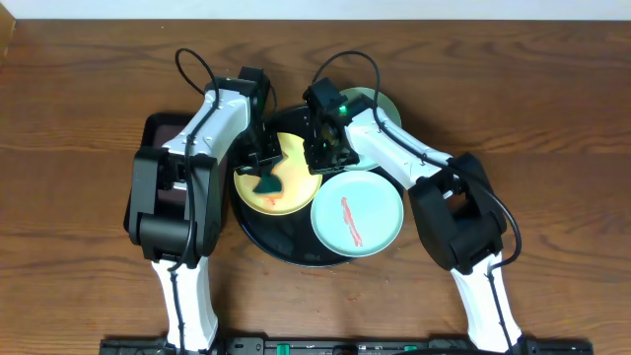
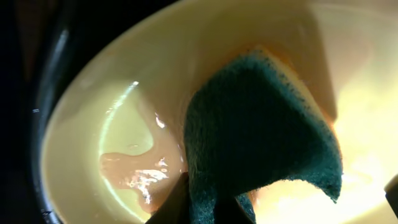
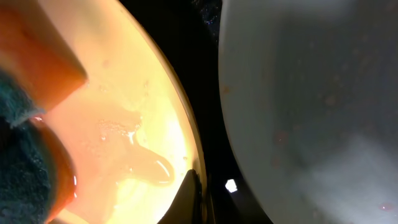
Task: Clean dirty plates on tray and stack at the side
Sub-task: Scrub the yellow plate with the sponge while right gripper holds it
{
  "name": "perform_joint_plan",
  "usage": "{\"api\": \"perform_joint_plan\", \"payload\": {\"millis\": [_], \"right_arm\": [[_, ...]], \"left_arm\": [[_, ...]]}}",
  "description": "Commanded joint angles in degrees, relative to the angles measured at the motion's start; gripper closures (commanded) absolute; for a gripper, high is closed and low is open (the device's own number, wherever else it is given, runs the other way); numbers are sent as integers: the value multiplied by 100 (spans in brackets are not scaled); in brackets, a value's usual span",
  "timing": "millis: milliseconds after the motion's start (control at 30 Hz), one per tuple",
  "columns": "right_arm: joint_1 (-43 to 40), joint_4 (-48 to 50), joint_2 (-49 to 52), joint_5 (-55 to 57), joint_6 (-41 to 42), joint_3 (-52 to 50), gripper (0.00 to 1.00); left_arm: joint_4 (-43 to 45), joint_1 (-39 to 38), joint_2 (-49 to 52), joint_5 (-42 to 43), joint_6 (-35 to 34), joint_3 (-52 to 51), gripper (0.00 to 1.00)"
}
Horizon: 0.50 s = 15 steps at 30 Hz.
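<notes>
Nearest the robot's base, on the front right of the glossy black round tray (image 1: 286,248), lies a light mint-blue plastic plate (image 1: 373,197). It is smooth and shallow, with a thin wavy red streak (image 1: 352,222) across its middle. Its right edge hangs over the tray's raised rim.

Further in, on the tray's left half, sits the pale yellow plate (image 1: 288,200). It is round and shiny, and a wet pinkish film (image 2: 134,171) is pooled in its well.

The left hand (image 1: 264,166) is over this plate and closed tight on a sponge (image 1: 268,183). The sponge has a coarse dark green scouring face backed by orange foam, and its orange side is pressed down onto the yellow surface.

The right hand (image 1: 323,156) is at the yellow plate's right rim, toward the tray's centre, with its fingers fully together. Its dark tip sits on the rim, and I cannot tell whether it pinches the edge or only presses on it.

At the tray's far right edge a second mint-blue plate (image 1: 386,106) shows, mostly hidden under the right arm.

Left of the tray, a dark brown rectangular tray (image 1: 156,133) lies under the left arm on the wood-grain worktop (image 1: 79,89).
</notes>
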Motion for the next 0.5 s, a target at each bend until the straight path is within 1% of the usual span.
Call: {"api": "perform_joint_plan", "payload": {"millis": [0,133,200,367,467], "right_arm": [[28,-66,142,343,-192,-37,99],[28,-48,144,343,-192,-37,99],[31,-48,146,343,-192,-37,99],[28,-55,160,343,-192,-37,99],[28,-55,170,343,-192,-37,99]], "left_arm": [[-55,229,245,-1436,-240,-22,93],[-415,232,190,-1399,4,334,92],[-435,232,133,-1403,2,481,93],[7,219,24,-1419,0,651,93],[50,179,28,-1226,2,614,93]]}}
